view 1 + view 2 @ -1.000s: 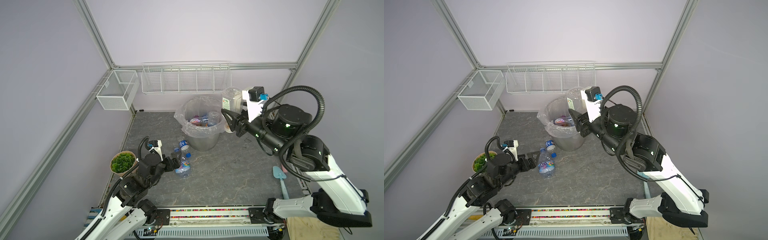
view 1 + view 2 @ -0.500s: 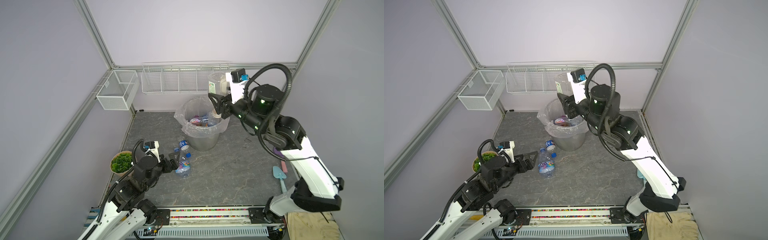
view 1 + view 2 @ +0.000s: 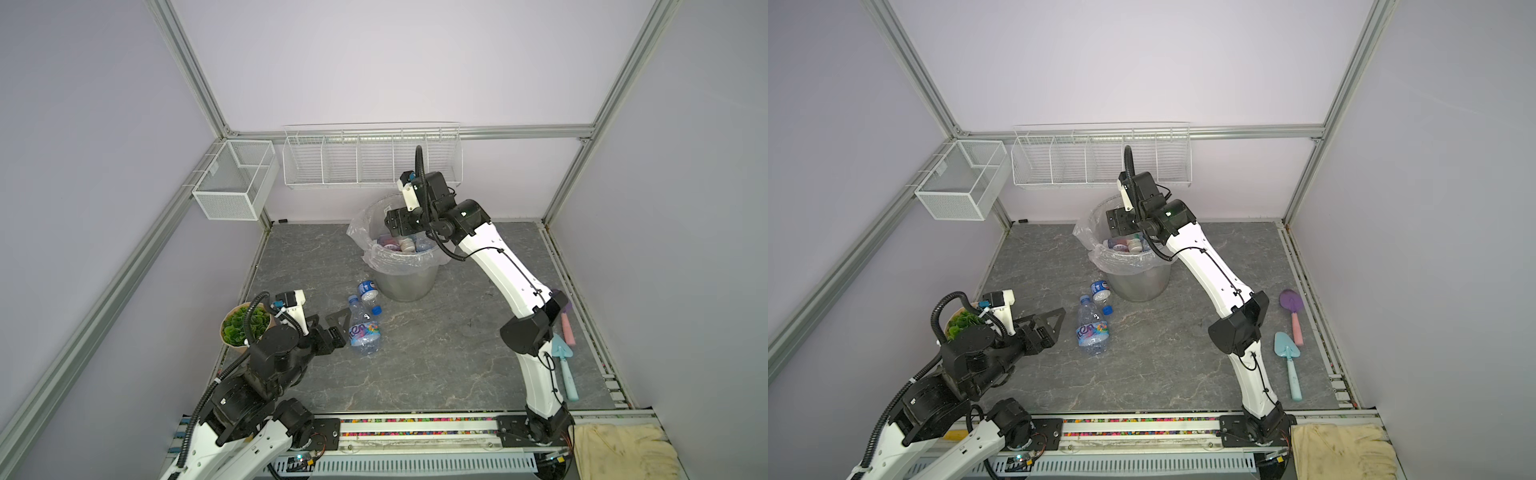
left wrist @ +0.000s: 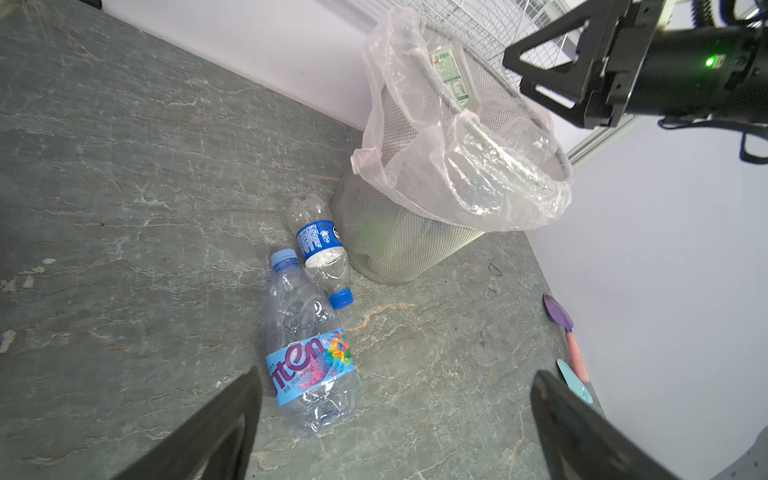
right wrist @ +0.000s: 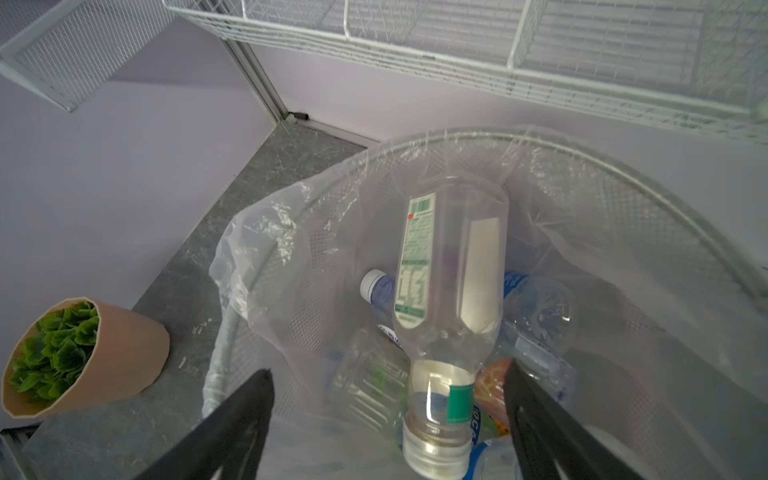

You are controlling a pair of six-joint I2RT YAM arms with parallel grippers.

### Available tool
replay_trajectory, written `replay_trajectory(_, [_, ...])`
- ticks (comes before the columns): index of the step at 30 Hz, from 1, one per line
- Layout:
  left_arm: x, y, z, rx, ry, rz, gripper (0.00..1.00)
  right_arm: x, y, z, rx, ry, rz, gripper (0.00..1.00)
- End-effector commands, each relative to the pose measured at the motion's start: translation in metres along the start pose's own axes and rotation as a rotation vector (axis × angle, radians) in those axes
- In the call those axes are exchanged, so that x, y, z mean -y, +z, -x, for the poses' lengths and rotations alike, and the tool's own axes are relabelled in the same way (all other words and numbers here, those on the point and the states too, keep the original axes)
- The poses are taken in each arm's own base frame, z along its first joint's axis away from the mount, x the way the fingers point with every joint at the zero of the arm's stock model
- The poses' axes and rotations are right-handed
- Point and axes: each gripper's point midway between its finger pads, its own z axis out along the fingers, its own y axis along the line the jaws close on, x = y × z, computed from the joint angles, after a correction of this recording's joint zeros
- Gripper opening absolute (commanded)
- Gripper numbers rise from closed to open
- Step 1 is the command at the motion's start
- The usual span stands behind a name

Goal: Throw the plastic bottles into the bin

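Plastic bottles: two lie on their sides on the counter (image 3: 436,365), close in front of the bin (image 3: 409,286); several more are heaped inside it.
Counter: dark grey, matt, marbled with pale veins; a rail with a coloured strip runs along its front edge.
Room: pale lilac walls in aluminium framing; a white mesh basket (image 3: 232,187) hangs on the left wall and a long white wire rack (image 3: 370,160) with compartments on the back wall, above the bin.
Other things: a potted green plant (image 3: 243,326) at the counter's left edge; a purple-and-pink toy spade (image 3: 1292,313) and a light blue toy spade (image 3: 1287,365) near the right edge; a yellowish cloth (image 3: 619,451) at the front right corner.
Bin: round grey metal mesh, with a clear bag folded over the rim.
Large bottle (image 4: 309,361): clear and dented, with a light blue cap and a light blue label with rainbow print.
Small bottle (image 4: 322,249): clear and crumpled, with a dark blue label and cap; it lies just beside the bin's base, its cap next to the large bottle.
Green-labelled bottle (image 5: 451,291): clear, slightly blurred, inside the bin over the heap, base toward the far wall.
Left end effector (image 4: 397,374): fingers wide apart and empty, well above the counter, the large bottle just ahead.
Right end effector (image 5: 386,368): over the bin's mouth, fingers spread, neither touching the green-labelled bottle's neck between them.
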Motion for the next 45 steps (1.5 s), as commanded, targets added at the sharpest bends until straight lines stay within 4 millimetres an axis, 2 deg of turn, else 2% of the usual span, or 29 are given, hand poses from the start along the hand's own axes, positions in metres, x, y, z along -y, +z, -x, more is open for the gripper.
replay_trajectory(1, [-0.003,-0.004,0.002,-0.002,0.001,0.026,1.00,-0.014,-0.088,0.056,0.208,0.023,0.061,0.89])
replay_trajectory(13, [-0.010,0.014,-0.017,-0.075,-0.017,0.065,1.00,-0.017,-0.130,0.052,0.249,0.029,0.104,0.89])
replay_trajectory(19, [-0.011,0.036,-0.036,-0.145,-0.024,0.079,0.99,-0.017,-0.153,0.041,0.261,0.022,0.124,0.89])
replay_trajectory(26, [-0.026,0.062,-0.055,-0.194,-0.048,0.171,0.99,-0.012,-0.180,0.031,0.301,0.020,0.126,0.89])
replay_trajectory(32, [-0.043,0.083,-0.071,-0.240,-0.062,0.263,0.99,-0.009,-0.187,0.021,0.294,0.018,0.124,0.89])
replay_trajectory(45, [-0.081,0.118,-0.108,-0.314,-0.237,0.224,0.99,0.011,-0.190,-0.009,0.268,0.024,0.071,0.89])
